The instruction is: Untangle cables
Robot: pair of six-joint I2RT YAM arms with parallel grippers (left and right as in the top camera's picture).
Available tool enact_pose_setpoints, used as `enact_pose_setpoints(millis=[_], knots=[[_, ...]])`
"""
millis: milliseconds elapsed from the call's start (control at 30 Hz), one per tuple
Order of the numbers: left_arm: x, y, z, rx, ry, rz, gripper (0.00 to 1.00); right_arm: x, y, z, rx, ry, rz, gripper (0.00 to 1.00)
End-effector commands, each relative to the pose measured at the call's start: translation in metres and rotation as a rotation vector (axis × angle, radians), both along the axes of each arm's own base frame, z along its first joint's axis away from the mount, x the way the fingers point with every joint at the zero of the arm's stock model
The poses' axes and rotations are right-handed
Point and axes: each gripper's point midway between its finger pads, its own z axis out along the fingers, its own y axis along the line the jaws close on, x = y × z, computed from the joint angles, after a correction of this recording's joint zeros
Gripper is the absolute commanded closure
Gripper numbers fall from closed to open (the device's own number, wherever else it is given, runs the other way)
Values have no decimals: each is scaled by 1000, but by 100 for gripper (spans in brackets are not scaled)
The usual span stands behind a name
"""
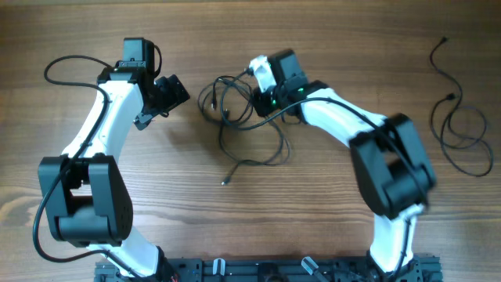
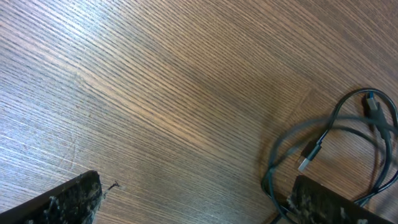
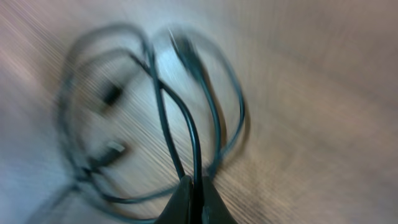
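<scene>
The right pincer (image 3: 194,188) is clamped on a strand of the cables (image 1: 232,103). It should draw away slowly while the wide-open left pincer (image 1: 172,92) stays clear of the rest.

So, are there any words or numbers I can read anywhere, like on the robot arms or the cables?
None can be read.
No words, labels or numbers show on the left arm, the right arm, the cables or the table.
The small green light on the right arm has no writing.
The right wrist view is blurred and shows only cables and wood.
</scene>
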Motion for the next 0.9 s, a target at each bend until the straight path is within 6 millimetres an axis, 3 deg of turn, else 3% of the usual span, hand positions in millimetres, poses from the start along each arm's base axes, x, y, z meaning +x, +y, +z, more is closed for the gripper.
enact_pose_setpoints(millis=[0,100,300,433,533,633,733,867], knots=[[-1,3,-4,12,9,22,0,6,2,144,129,-279,9,96],[-1,3,-4,12,9,22,0,-20,5,215,264,-342,50,96],[-1,3,-4,12,9,22,0,-42,-1,281,363,-453,65,96],[-1,3,-4,12,9,22,0,-55,8,334,488,-606,157,96],[-1,3,-4,12,9,22,0,-55,8,349,513,-666,163,96],[-1,3,-4,12,9,22,0,-36,-4,340,456,-673,46,96],[-1,3,-4,12,9,22,0,-3,-35,322,492,-539,-306,96],[-1,3,-4,12,9,22,0,11,-64,306,715,-276,-675,96]])
